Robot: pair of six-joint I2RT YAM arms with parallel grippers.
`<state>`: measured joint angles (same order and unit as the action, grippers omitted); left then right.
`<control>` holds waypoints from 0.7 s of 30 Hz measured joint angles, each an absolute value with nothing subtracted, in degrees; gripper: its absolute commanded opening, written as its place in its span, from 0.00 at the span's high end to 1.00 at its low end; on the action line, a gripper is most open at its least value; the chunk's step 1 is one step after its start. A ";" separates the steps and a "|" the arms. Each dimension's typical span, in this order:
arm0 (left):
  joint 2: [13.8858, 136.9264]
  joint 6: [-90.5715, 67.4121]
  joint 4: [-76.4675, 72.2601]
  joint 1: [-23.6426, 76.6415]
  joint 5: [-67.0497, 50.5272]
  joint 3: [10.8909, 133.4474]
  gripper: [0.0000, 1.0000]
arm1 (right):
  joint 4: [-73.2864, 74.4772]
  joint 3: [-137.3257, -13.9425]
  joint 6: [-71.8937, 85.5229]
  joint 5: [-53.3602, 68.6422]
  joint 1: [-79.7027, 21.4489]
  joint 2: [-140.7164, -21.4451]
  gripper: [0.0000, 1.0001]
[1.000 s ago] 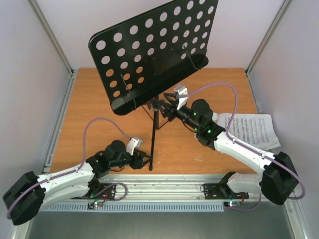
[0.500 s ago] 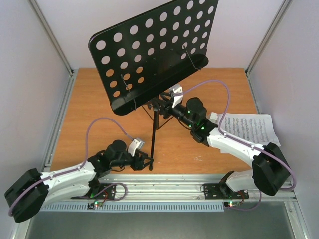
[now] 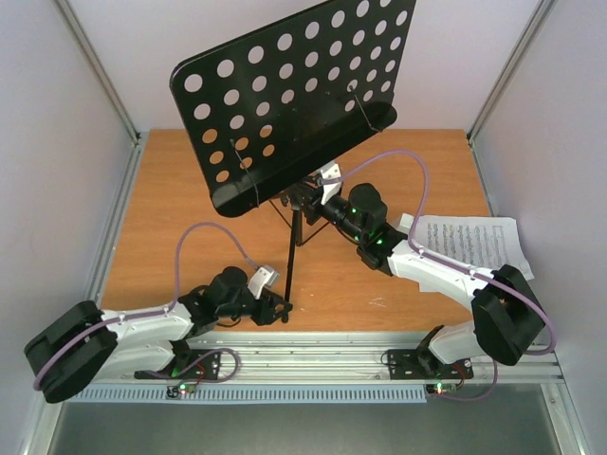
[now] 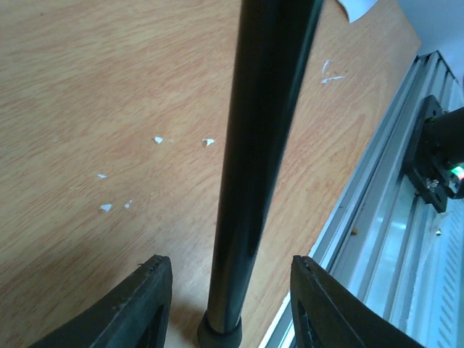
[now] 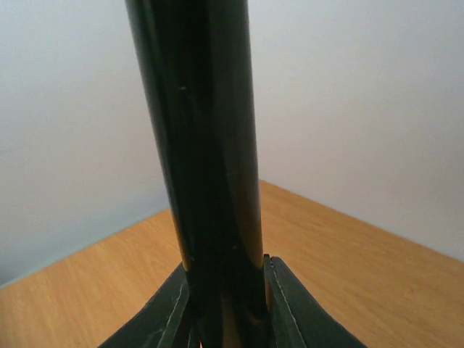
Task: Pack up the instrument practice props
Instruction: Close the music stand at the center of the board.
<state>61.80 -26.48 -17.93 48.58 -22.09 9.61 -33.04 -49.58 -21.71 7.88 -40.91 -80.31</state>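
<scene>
Right hand (image 5: 221,293) is shown pressed together on the upright pole of the black music stand (image 3: 294,95), just beneath its holed desk. Left hand (image 4: 228,290) is spread, with its fingers (image 4: 141,304) set either side of a tripod leg near the foot, touching neither side. The stand is placed mid-way across the table (image 3: 190,218); the sheet of music (image 3: 469,242) is laid near the right edge. The top-heavy stand could be toppled if the pole is pulled before the leg is gripped.
</scene>
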 measured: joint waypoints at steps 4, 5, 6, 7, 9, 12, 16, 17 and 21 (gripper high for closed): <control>66.00 -26.17 -21.10 48.62 -21.96 9.61 0.66 | -33.04 -49.67 -23.68 7.73 -40.88 -80.40 0.84; 66.81 -26.26 -21.78 48.62 -21.85 9.61 0.70 | -33.04 -49.67 -23.86 7.73 -40.88 -80.40 0.85; 67.66 -26.11 -22.59 48.62 -21.67 9.63 0.74 | -33.01 -49.67 -24.08 7.73 -40.88 -80.40 0.87; 68.31 -26.20 -23.14 48.64 -21.56 9.63 0.78 | -33.01 -49.67 -24.21 7.73 -40.88 -80.40 0.88; 69.23 -26.09 -24.45 48.80 -21.34 9.65 0.85 | -33.01 -49.67 -24.47 7.70 -40.88 -80.40 0.91; 69.47 -24.73 -25.36 49.21 -20.97 9.65 0.94 | -32.99 -49.67 -24.67 7.70 -40.88 -80.40 0.92; 69.06 -22.55 -25.21 49.58 -19.81 9.65 1.00 | -32.38 -49.69 -24.80 7.79 -40.88 -80.03 0.91; 68.53 -22.15 -24.69 49.58 -19.20 9.65 1.00 | -31.75 -49.71 -24.80 7.86 -40.88 -79.72 0.92; 65.08 -21.06 -21.43 49.69 -17.61 9.67 1.00 | -28.12 -50.48 -24.75 7.97 -40.77 -78.19 0.92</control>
<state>65.08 -21.06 -21.43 49.69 -17.61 9.67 -28.12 -50.48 -24.75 7.97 -40.77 -78.19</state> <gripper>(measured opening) 0.121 0.227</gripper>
